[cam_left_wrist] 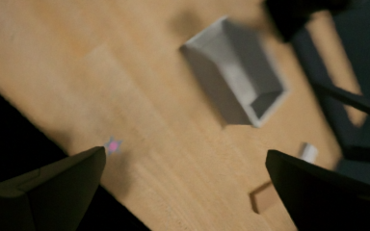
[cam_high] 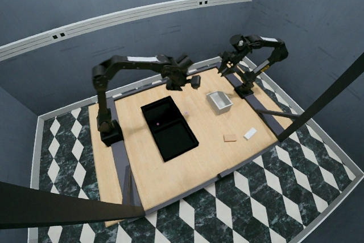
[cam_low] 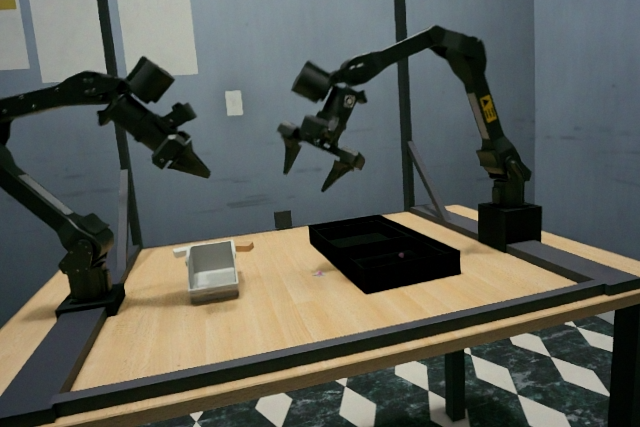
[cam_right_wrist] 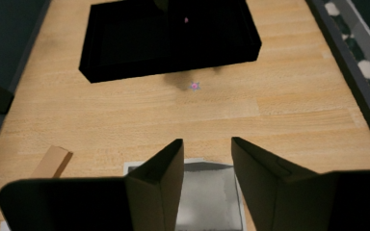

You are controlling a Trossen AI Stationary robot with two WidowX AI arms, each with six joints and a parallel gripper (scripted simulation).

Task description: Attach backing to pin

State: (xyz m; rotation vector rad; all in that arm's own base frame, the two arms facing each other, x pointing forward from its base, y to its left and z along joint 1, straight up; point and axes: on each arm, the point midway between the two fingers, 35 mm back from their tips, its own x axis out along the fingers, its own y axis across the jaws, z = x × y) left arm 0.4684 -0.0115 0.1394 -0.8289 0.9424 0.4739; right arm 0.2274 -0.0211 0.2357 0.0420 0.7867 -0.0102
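The pin (cam_high: pixel 186 112), a small star with a pink centre, lies on the wooden table between the black tray (cam_high: pixel 169 127) and the white bin (cam_high: pixel 219 102). It also shows in the left wrist view (cam_left_wrist: pixel 112 144) and the right wrist view (cam_right_wrist: pixel 195 86). A pink backing (cam_high: pixel 157 123) lies inside the tray near its divider. My left gripper (cam_low: pixel 320 164) hangs high above the pin, wide open and empty. My right gripper (cam_right_wrist: pixel 207 144) is high above the bin (cam_right_wrist: pixel 206 197), its fingers drawn close with a small gap and nothing between them.
A tan block (cam_high: pixel 229 138) and a white block (cam_high: pixel 249 133) lie near the table's front right in the top view. Dark rails (cam_high: pixel 258 104) edge the table, and slanted struts (cam_high: pixel 320 102) stand at the corners.
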